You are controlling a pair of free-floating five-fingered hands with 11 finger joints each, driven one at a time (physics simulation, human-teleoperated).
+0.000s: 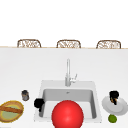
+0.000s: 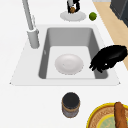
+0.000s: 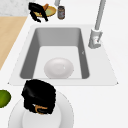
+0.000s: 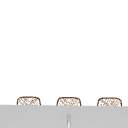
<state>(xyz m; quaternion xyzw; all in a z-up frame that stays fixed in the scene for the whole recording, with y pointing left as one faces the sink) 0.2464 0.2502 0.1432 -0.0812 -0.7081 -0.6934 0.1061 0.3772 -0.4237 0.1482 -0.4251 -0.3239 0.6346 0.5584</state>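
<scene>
Right hand curled over a small brown item on the plate, lower frame.
Item sits directly under the fingers, at the plate's middle; its long axis can't be made out. Lime just left of the plate on the surface. Left hand hangs at the sink's edge, right of frame, fingers loosely curled, holding nothing, far from the item. White bowl lies in the basin.

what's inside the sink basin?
A white bowl lies on the floor of the sink, slightly off centre. The left hand hangs at the basin's edge, hiding part of the rim. In the front view a red ball covers the basin's floor.
</scene>
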